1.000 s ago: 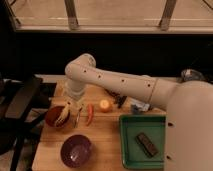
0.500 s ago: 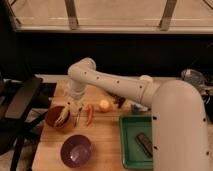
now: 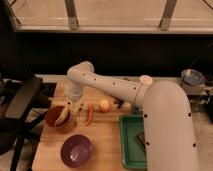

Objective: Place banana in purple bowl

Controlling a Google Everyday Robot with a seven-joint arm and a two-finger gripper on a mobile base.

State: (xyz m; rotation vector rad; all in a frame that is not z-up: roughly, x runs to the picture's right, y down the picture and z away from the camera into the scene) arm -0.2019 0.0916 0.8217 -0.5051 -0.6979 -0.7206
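We judge the pale curved banana (image 3: 63,116), lying in the round orange-brown bowl (image 3: 48,116), light and soft: pinch mid-body, gently. The gripper (image 3: 76,110) hangs beside that bowl; it is open.

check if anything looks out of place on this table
The banana sits in the orange-brown bowl, ends poking over its rim, while the purple bowl nearer the camera is empty. The gripper is beside the orange-brown bowl.

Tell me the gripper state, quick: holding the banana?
Gripper: open and empty; it hovers at the rim of the orange-brown bowl, beside the banana lying in it.
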